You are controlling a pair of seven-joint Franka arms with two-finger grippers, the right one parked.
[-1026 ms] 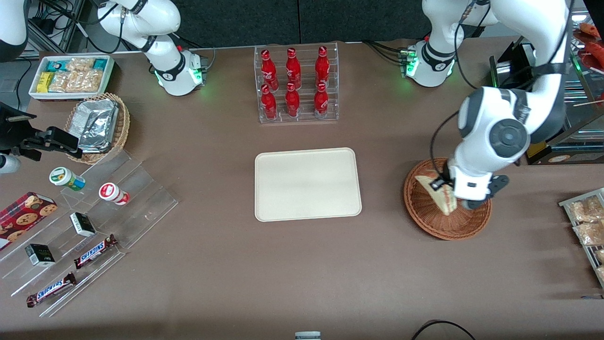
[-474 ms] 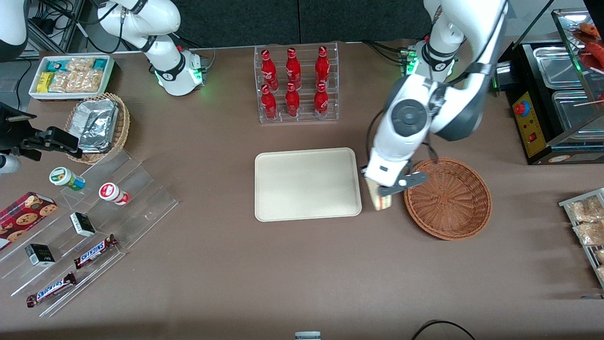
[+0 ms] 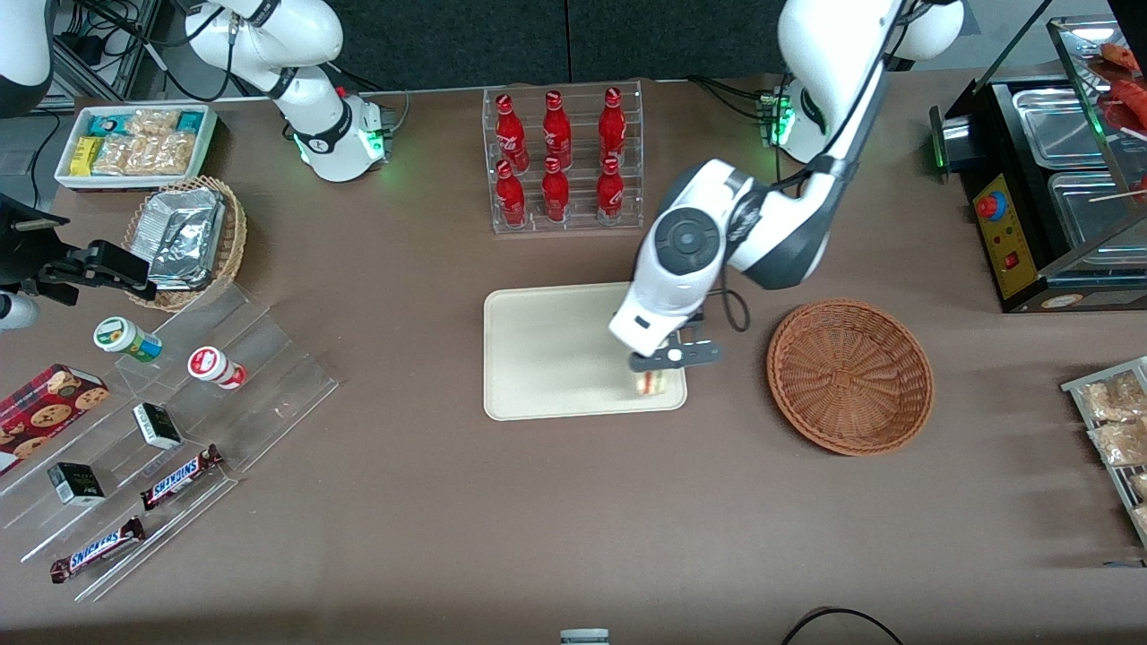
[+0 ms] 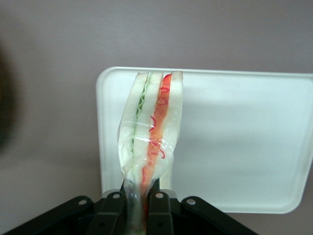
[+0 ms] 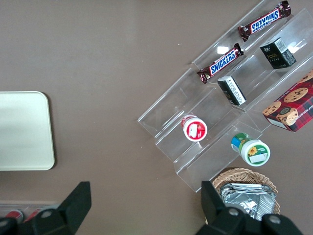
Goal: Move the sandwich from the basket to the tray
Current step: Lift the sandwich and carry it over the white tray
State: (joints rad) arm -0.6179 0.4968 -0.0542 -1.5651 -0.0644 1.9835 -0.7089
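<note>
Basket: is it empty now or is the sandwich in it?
Empty. The basket shows only bare weave; the tool is shut on the sandwich over the tray.

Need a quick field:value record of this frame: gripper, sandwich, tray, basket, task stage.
gripper: left arm's gripper above the tray corner nearest the basket and the front camera; jaws shut on the sandwich
sandwich: plastic-wrapped triangular wedge of pale bread with red and green filling, held on edge; whether it touches the tray cannot be told
tray: flat cream-white rectangular tray, nothing else on it
basket: round reddish-brown woven wicker basket, empty, beside the tray toward the working arm's end
task stage: sandwich out of the basket, over the tray, not yet released
</note>
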